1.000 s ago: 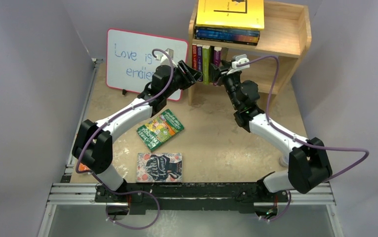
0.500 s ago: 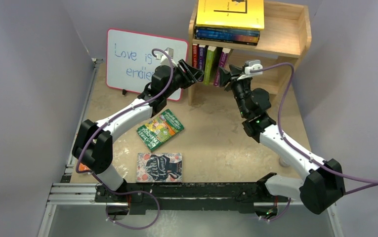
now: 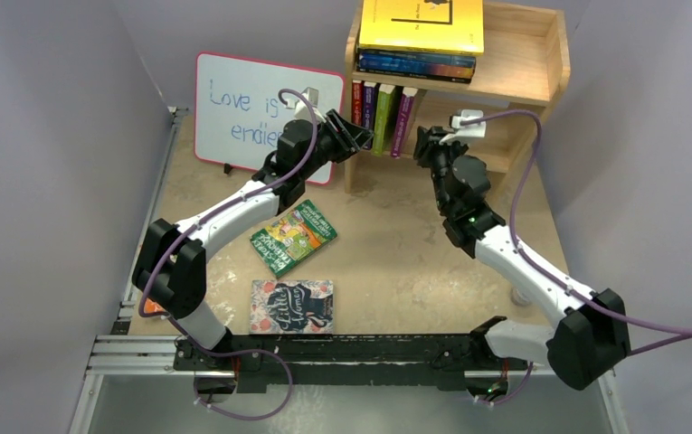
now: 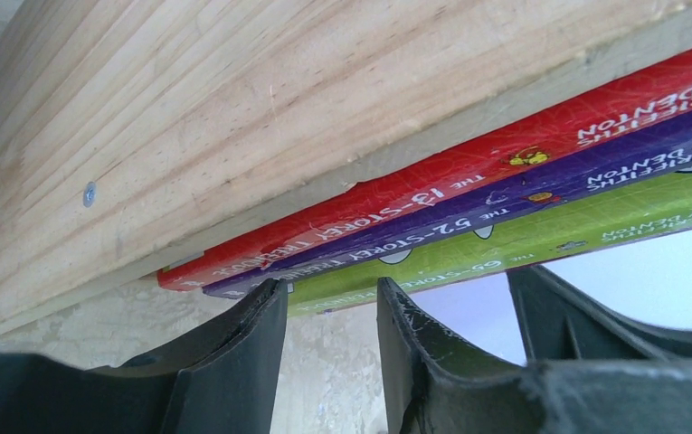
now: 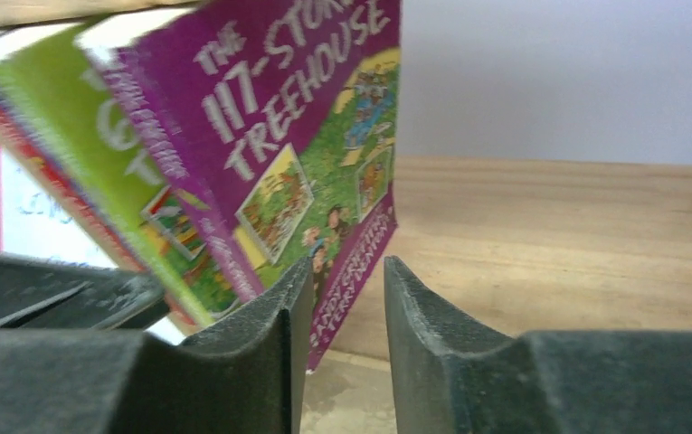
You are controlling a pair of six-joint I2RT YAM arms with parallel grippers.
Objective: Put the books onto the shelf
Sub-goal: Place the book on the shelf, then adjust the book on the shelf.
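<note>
The shelf stands at the far side of the surface, and everything else is best placed against it. A flat stack of books with a yellow cover on top lies on its upper tier, and a short row of upright books sits at the left end of its lower tier. The last in that row, a purple book, leans rather than standing straight. Beside the shelf's left panel stands a whiteboard. Well in front of the shelf, two books are not yet put away: a green book and a floral book nearer the arm bases. The right gripper sits at the purple book's lower corner, jaws slightly apart and not clamped on it. The left gripper waits at the shelf's left front corner, just below the row, jaws slightly apart and holding nothing. The leaning book could topple or slide off the tier if nudged sideways, and the row might fall with it. The left gripper could also catch the shelf's panel.
</note>
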